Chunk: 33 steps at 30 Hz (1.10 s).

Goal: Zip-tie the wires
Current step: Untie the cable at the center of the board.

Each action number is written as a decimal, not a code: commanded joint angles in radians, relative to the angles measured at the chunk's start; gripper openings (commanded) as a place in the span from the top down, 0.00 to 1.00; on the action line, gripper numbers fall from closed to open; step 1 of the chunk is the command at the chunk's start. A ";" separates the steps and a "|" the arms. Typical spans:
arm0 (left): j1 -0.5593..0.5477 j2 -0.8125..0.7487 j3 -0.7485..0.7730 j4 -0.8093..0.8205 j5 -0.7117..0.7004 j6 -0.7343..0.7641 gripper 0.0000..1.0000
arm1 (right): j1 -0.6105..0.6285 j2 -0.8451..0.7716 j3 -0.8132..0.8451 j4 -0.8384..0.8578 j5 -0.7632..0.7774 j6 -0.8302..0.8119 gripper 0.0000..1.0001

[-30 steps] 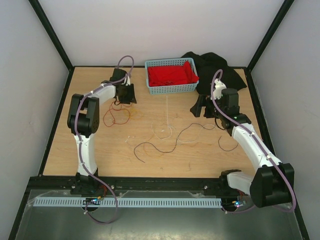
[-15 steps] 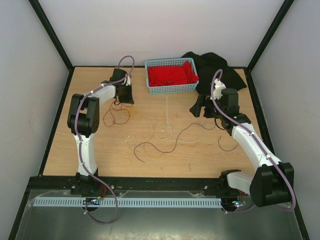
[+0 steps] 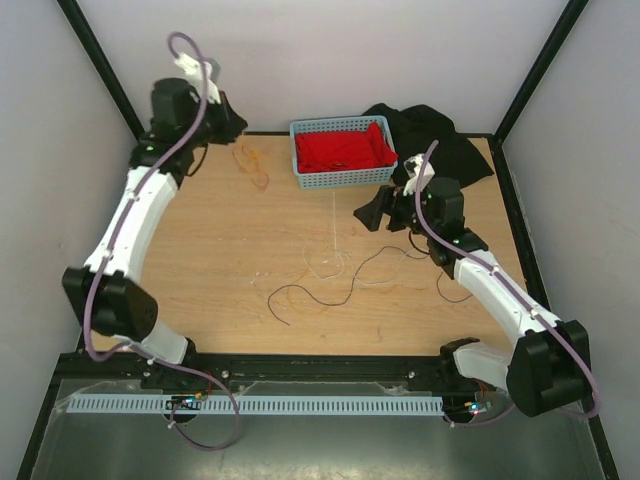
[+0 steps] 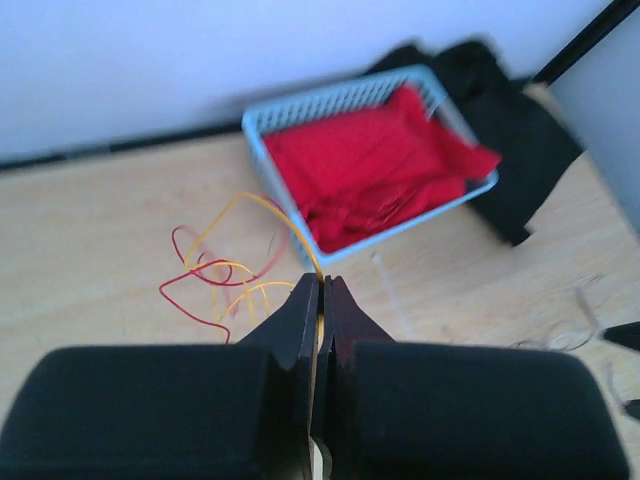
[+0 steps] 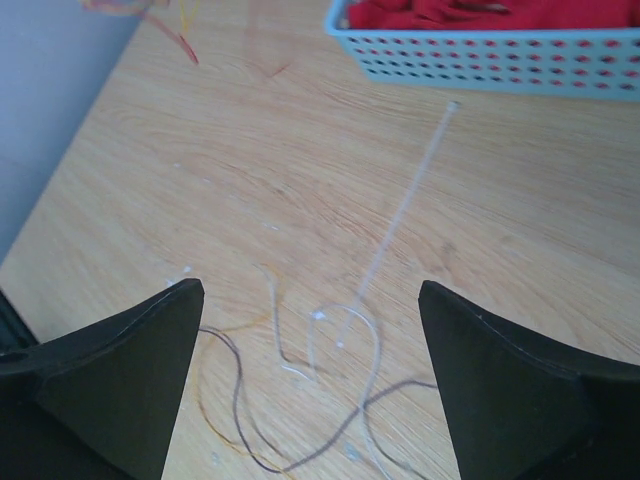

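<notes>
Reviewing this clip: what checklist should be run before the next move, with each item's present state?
1. The left end effector shut on the thin red and yellow curly wires: ok.
2. The right end effector open, holding nothing: ok.
3. The whitish straight plastic zip tie lying unobstructed on the wooden table: ok.
4. All wires gathered together: not ok; the dark brown curly wire lies apart on the table.
5. Zip tie around wires: not ok.
6. How many strands are pinched: cannot tell.
</notes>
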 commanded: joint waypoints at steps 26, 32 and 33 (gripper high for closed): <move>0.235 -0.182 0.018 0.079 0.419 -0.378 1.00 | 0.330 0.230 0.173 0.489 0.072 0.016 0.01; 0.197 -0.225 -0.006 0.123 0.380 -0.410 1.00 | 0.435 0.362 0.272 0.542 0.133 -0.127 0.00; 0.196 -0.227 0.000 0.123 0.385 -0.418 1.00 | 0.440 0.388 0.285 0.559 0.137 -0.133 0.00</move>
